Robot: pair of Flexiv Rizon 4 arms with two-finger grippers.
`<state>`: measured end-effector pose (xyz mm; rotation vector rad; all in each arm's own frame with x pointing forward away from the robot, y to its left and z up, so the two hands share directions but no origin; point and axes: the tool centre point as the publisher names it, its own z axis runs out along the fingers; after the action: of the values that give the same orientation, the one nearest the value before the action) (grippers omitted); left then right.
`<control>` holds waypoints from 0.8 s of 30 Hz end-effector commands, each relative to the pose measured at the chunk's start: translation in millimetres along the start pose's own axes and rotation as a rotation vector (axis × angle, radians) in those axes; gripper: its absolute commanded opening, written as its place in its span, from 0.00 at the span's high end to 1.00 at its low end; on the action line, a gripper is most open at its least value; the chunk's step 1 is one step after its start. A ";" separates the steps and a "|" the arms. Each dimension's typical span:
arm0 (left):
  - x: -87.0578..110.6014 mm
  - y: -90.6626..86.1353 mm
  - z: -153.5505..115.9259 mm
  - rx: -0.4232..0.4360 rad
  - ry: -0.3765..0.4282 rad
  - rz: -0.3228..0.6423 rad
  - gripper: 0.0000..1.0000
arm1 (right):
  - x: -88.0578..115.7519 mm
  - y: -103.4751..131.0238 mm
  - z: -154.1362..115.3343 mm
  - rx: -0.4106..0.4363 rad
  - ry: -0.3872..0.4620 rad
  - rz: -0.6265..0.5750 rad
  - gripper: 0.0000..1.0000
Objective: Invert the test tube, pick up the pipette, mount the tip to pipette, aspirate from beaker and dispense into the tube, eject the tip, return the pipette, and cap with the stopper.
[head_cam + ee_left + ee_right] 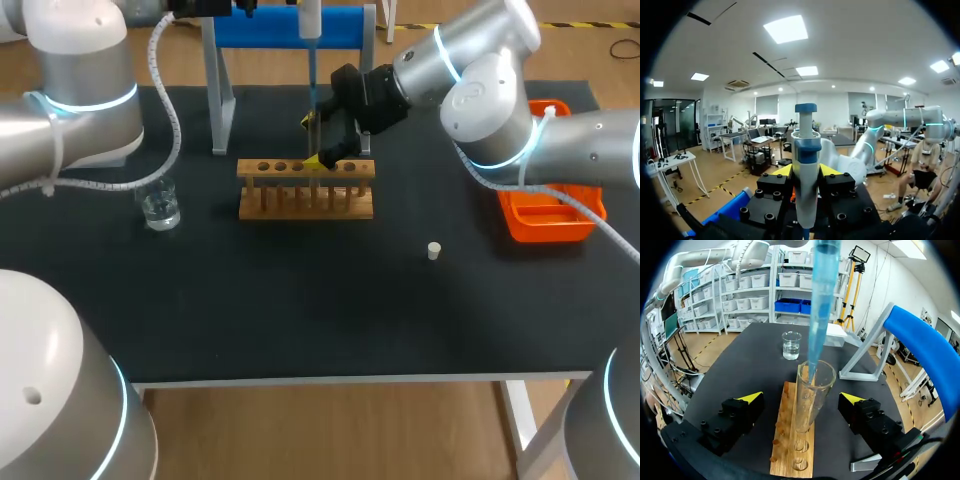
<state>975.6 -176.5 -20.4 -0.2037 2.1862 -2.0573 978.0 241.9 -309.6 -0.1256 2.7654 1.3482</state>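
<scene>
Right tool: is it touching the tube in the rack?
Apart. In the right wrist view the tube stands in the rack between the right tool's open fingers, with a clear gap on each side.

A table (300, 310) with a matte black top fills most of the head view. Its near edge is pale, and a white leg (522, 420) shows under the near right corner. Around it lies a light brown, wood-look floor (330, 430), with a yellow tape line (575, 24) at the far right. In the left wrist view, a white ceiling carries lit square light panels (786, 28) above white walls, what look like shaded windows (767, 104), and white desks (677, 161). The right wrist view shows white shelving (757, 287) stacked with white and blue bins, and a yellow tripod lamp (857, 260) beside it.
</scene>
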 end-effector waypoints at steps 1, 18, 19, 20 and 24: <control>-3.1 1.7 -1.5 0.003 0.002 0.001 1.00 | -0.4 0.3 -1.2 0.002 0.003 0.000 0.00; -13.0 5.2 -2.4 0.002 -0.015 0.000 1.00 | -0.4 0.3 -1.2 0.002 0.003 0.000 0.00; -13.3 5.1 -2.1 0.003 -0.014 0.000 1.00 | -0.4 0.3 -1.2 0.002 0.003 0.000 0.00; -13.5 5.0 -1.8 0.004 -0.014 0.000 1.00 | -0.4 0.3 -1.2 0.002 0.003 0.000 0.00; -12.8 4.0 1.1 0.008 -0.007 0.000 1.00 | -0.4 0.3 -1.2 0.002 0.003 0.000 0.00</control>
<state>984.9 -172.7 -24.0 -0.2175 2.1725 -2.0571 978.0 241.9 -309.6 -0.1256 2.7653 1.3482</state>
